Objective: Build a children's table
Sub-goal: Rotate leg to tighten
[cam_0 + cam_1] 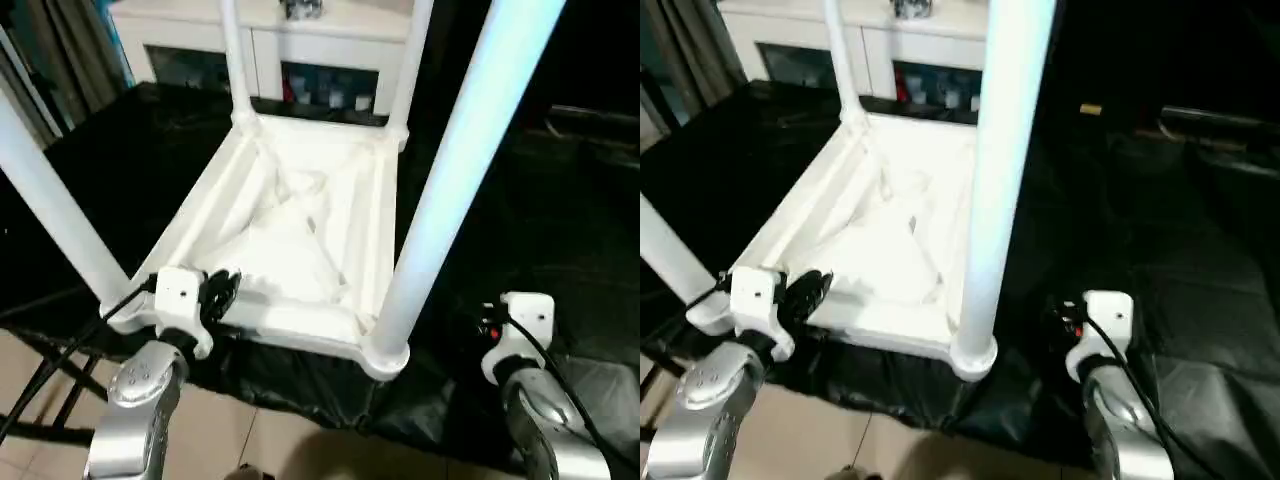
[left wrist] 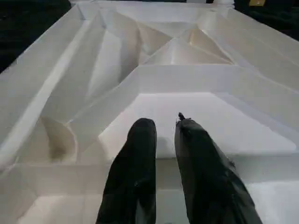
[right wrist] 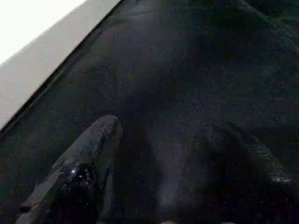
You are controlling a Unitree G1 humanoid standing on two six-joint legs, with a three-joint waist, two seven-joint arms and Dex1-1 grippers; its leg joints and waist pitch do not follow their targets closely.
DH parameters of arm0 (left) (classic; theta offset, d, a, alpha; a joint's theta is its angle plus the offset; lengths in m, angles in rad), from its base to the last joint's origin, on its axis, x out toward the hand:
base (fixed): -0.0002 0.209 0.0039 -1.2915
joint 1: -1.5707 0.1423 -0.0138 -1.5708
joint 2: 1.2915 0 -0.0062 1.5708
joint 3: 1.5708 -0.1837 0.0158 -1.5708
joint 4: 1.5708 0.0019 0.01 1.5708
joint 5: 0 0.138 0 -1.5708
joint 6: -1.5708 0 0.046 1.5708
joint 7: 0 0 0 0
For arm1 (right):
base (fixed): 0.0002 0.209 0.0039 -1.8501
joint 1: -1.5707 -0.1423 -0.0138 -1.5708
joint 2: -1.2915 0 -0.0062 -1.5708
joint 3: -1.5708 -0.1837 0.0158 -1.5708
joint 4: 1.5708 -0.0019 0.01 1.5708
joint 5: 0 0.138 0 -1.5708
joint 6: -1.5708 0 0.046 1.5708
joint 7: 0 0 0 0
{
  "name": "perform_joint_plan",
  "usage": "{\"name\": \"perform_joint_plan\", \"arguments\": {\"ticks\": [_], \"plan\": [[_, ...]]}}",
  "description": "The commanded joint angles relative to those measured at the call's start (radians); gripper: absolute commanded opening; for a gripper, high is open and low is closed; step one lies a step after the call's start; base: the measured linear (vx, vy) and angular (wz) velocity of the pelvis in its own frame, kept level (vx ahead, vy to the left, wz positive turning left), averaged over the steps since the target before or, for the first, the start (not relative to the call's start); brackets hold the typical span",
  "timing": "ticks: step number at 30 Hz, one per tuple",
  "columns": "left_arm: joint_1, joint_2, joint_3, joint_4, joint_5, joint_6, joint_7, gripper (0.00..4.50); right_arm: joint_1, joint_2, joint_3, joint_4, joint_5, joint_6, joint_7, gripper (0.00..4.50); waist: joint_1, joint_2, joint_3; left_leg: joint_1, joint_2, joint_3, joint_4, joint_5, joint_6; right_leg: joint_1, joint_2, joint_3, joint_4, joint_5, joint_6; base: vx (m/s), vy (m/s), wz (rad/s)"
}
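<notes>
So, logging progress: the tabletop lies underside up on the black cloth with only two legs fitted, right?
Not quite: the tabletop does lie underside up on the black cloth, but four legs stand in its corner sockets, as the left eye view shows.

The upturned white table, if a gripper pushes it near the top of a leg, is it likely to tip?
Probably somewhat: the legs stand tall above the tabletop, giving leverage. The wide flat top on the black cloth should resist; it may slide instead.

Left gripper [image 1: 222,287] reaching forward from a silver forearm at near left, fingers [image 2: 135,163] nearly together, gripping nothing. Right gripper [image 3: 159,154] low at near right, fingers spread wide apart, holding nothing.
</notes>
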Motion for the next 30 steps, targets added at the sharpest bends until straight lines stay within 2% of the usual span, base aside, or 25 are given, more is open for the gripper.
{"name": "perform_joint_plan", "arguments": {"ticks": [1, 2, 3, 4, 5, 6, 7, 8, 9, 10, 11, 12, 13, 14, 15, 16, 17, 18, 19, 20, 21, 23, 24, 26, 30], "plan": [[0.006, 0.003, -0.007, -0.014, 0.011, 0.016, 0.017, 0.92, 0.000, -0.001, -0.011, -0.005, -0.009, -0.002, -0.013, 3.37, 0.000, -0.001, -0.071, 0.025, -0.008, -0.006, -0.026, 0.125, 0.285, 0.031, -0.021, -0.004, -0.081, 0.164, -0.249, -0.115, 0.025, 0.01], [0.008, 0.004, -0.009, -0.016, 0.010, 0.016, 0.019, 0.92, -0.001, -0.004, -0.016, -0.004, -0.010, -0.002, -0.016, 3.37, 0.000, 0.002, -0.062, 0.035, 0.003, -0.005, -0.032, -0.042, 0.252, 0.026, -0.030, -0.007, -0.102, -0.066, -0.226, -0.159, 0.038, -0.03], [0.014, 0.005, -0.011, -0.016, 0.011, 0.011, 0.019, 0.92, 0.000, -0.008, -0.020, -0.004, -0.009, -0.002, -0.016, 3.37, -0.015, 0.008, -0.038, 0.079, 0.018, -0.009, -0.047, -0.400, 0.135, 0.012, -0.029, -0.025, -0.135, -0.526, -0.127, -0.159, 0.038, -0.03], [0.020, 0.006, -0.011, -0.017, 0.010, 0.005, 0.018, 0.92, 0.002, -0.011, -0.023, -0.004, -0.010, -0.002, -0.016, 3.37, -0.047, 0.030, 0.007, 0.129, 0.040, -0.029, -0.083, -0.774, -0.011, -0.007, 0.017, -0.105, -0.167, -0.775, 0.041, -0.194, 0.039, -0.11], [0.021, 0.006, -0.011, -0.017, 0.010, 0.004, 0.018, 0.92, 0.002, -0.012, -0.023, -0.004, -0.010, -0.002, -0.016, 3.37, -0.037, 0.038, 0.016, 0.059, 0.090, -0.039, -0.176, -0.914, -0.049, 0.069, 0.035, -0.102, -0.023, -0.665, 0.048, -0.247, 0.077, -0.18], [0.025, 0.007, -0.012, -0.018, 0.009, 0.001, 0.018, 0.92, 0.004, -0.015, -0.023, -0.004, -0.011, -0.002, -0.016, 3.37, 0.039, 0.055, 0.019, -0.029, 0.046, 0.048, -0.253, -1.033, -0.150, 0.165, 0.045, -0.120, 0.147, -0.368, -0.043, -0.247, 0.077, -0.18], [0.029, 0.008, -0.014, -0.018, 0.009, 0.000, 0.020, 0.92, 0.005, -0.018, -0.023, -0.003, -0.010, -0.002, -0.016, 3.37, 0.090, 0.027, 0.010, -0.054, 0.060, 0.086, -0.261, -1.007, -0.131, 0.207, 0.032, -0.057, 0.224, -0.431, -0.029, -0.214, 0.035, 0.01], [0.032, 0.009, -0.015, -0.018, 0.008, -0.002, 0.019, 0.92, 0.006, -0.019, -0.023, -0.003, -0.009, -0.002, -0.016, 3.37, 0.120, 0.023, -0.003, -0.050, 0.069, 0.106, -0.234, -0.845, -0.155, 0.207, 0.017, 0.016, 0.241, -0.590, -0.019, -0.041, -0.152, 0.13], [0.038, 0.006, -0.012, -0.018, -0.003, 0.011, 0.021, 0.92, 0.009, -0.020, -0.023, -0.007, -0.005, 0.001, -0.012, 3.37, 0.037, -0.105, -0.003, 0.119, 0.024, 0.022, 0.137, -0.347, -0.104, -0.006, -0.120, 0.105, -0.072, -1.231, 0.120, -0.041, -0.152, 0.13], [0.044, 0.007, -0.008, -0.017, -0.008, 0.011, 0.023, 0.92, 0.013, -0.019, -0.021, -0.013, 0.002, 0.008, -0.005, 3.37, 0.056, -0.062, 0.015, 0.036, -0.044, -0.061, 0.136, -0.097, 0.006, 0.090, -0.099, 0.200, -0.101, -1.148, 0.076, 0.019, -0.147, 0.15], [0.044, 0.007, -0.008, -0.017, -0.008, 0.011, 0.023, 0.92, 0.013, -0.019, -0.021, -0.013, 0.002, 0.008, -0.005, 3.37, 0.084, -0.038, 0.030, 0.040, -0.031, -0.099, 0.096, -0.070, -0.020, 0.119, -0.112, 0.184, -0.087, -0.974, 0.010, -0.015, -0.009, 0.21], [0.058, 0.012, -0.006, -0.021, -0.010, -0.002, 0.022, 0.92, 0.022, -0.027, -0.011, -0.023, 0.002, 0.017, 0.008, 3.37, 0.088, -0.038, 0.021, 0.066, -0.015, -0.097, 0.064, -0.102, -0.039, 0.114, -0.087, 0.177, -0.062, -0.857, -0.011, -0.015, -0.009, 0.21], [0.066, 0.013, -0.001, -0.025, -0.011, -0.001, 0.025, 0.92, 0.030, -0.030, -0.006, -0.029, 0.005, 0.018, 0.018, 3.37, 0.092, -0.032, 0.011, 0.131, 0.018, -0.080, -0.008, -0.211, -0.021, 0.095, -0.049, 0.146, -0.036, -0.636, -0.078, -0.116, 0.021, 0.35], [0.081, 0.015, 0.008, -0.034, -0.013, -0.001, 0.031, 0.92, 0.044, -0.036, 0.000, -0.041, 0.009, 0.023, 0.034, 3.37, 0.068, -0.036, 0.002, 0.189, 0.030, -0.026, -0.010, -0.340, -0.089, 0.071, -0.013, 0.181, -0.039, -0.564, -0.090, -0.156, 0.043, 0.10], [0.094, 0.019, 0.011, -0.043, -0.014, -0.013, 0.031, 0.92, 0.055, -0.040, 0.004, -0.051, 0.010, 0.024, 0.044, 3.37, 0.085, -0.029, 0.010, 0.175, 0.033, -0.015, -0.021, -0.353, -0.091, 0.080, -0.025, 0.205, -0.048, -0.523, -0.102, -0.156, 0.043, 0.10], [0.119, 0.017, 0.026, -0.059, -0.021, -0.030, 0.039, 0.92, 0.075, -0.047, 0.006, -0.066, 0.013, 0.023, 0.057, 3.37, 0.097, -0.041, 0.011, 0.168, 0.022, -0.005, -0.003, -0.368, -0.064, 0.100, -0.048, 0.267, -0.074, -0.487, -0.096, -0.061, 0.109, -0.35], [0.119, 0.017, 0.026, -0.059, -0.021, -0.030, 0.039, 0.92, 0.075, -0.047, 0.006, -0.066, 0.013, 0.023, 0.057, 3.37, 0.104, -0.049, 0.013, 0.148, 0.016, -0.016, 0.008, -0.350, -0.044, 0.124, -0.070, 0.300, -0.087, -0.487, -0.091, 0.025, 0.190, -0.57], [0.143, 0.013, 0.040, -0.073, -0.025, -0.047, 0.046, 0.92, 0.092, -0.050, 0.003, -0.077, 0.016, 0.024, 0.064, 3.37, 0.131, -0.051, 0.005, 0.098, -0.001, -0.053, 0.045, -0.263, -0.011, 0.179, -0.110, 0.371, -0.102, -0.420, -0.072, 0.025, 0.190, -0.57], [0.174, 0.013, 0.050, -0.092, -0.023, -0.070, 0.050, 0.92, 0.110, -0.056, 0.002, -0.089, 0.020, 0.026, 0.070, 3.37, 0.140, -0.036, 0.005, 0.106, 0.013, -0.087, 0.014, -0.218, -0.028, 0.158, -0.058, 0.367, -0.090, -0.324, -0.067, 0.047, 0.267, -0.68], [0.186, 0.012, 0.057, -0.102, -0.022, -0.070, 0.056, 0.92, 0.120, -0.061, 0.004, -0.095, 0.019, 0.022, 0.074, 3.37, 0.127, -0.055, 0.003, 0.070, 0.005, -0.101, -0.050, -0.161, 0.046, 0.176, -0.018, 0.274, -0.049, -0.164, -0.075, 0.029, 0.278, -0.43], [0.204, 0.008, 0.069, -0.115, -0.023, -0.068, 0.067, 0.92, 0.136, -0.067, 0.007, -0.104, 0.014, 0.013, 0.079, 3.37, 0.056, -0.001, -0.016, 0.165, 0.028, -0.119, -0.104, -0.183, 0.169, 0.068, 0.062, 0.135, 0.038, -0.125, -0.110, 0.029, 0.278, -0.43], [0.226, -0.003, 0.109, -0.130, -0.031, -0.088, 0.098, 1.20, 0.168, -0.065, 0.000, -0.123, 0.019, 0.012, 0.081, 3.37, 0.029, 0.008, -0.028, 0.163, 0.042, -0.138, -0.104, -0.141, 0.180, 0.077, 0.040, 0.094, 0.048, -0.103, -0.094, 0.026, 0.246, 0.00], [0.237, -0.010, 0.152, -0.140, -0.029, -0.121, 0.135, 1.26, 0.201, -0.062, -0.006, -0.146, 0.035, 0.003, 0.093, 3.37, 0.007, -0.011, -0.020, 0.147, 0.046, -0.137, -0.103, -0.061, 0.156, 0.091, 0.020, 0.077, 0.029, -0.045, -0.074, 0.011, 0.233, 0.07], [0.239, -0.016, 0.196, -0.153, -0.045, -0.136, 0.163, 1.30, 0.239, -0.067, -0.004, -0.176, 0.060, -0.021, 0.130, 3.37, -0.003, -0.014, -0.012, 0.136, 0.029, -0.113, -0.100, -0.094, 0.084, 0.107, -0.012, 0.077, -0.009, -0.010, -0.078, -0.012, 0.152, 0.06], [0.206, 0.001, 0.220, -0.162, -0.113, -0.145, 0.131, 1.67, 0.286, -0.121, 0.050, -0.252, 0.158, -0.095, 0.328, 3.70, -0.035, -0.031, 0.002, 0.126, 0.021, -0.115, -0.134, -0.518, -0.078, 0.132, -0.054, 0.080, -0.057, -0.190, -0.051, -0.013, 0.050, 0.02]]}}
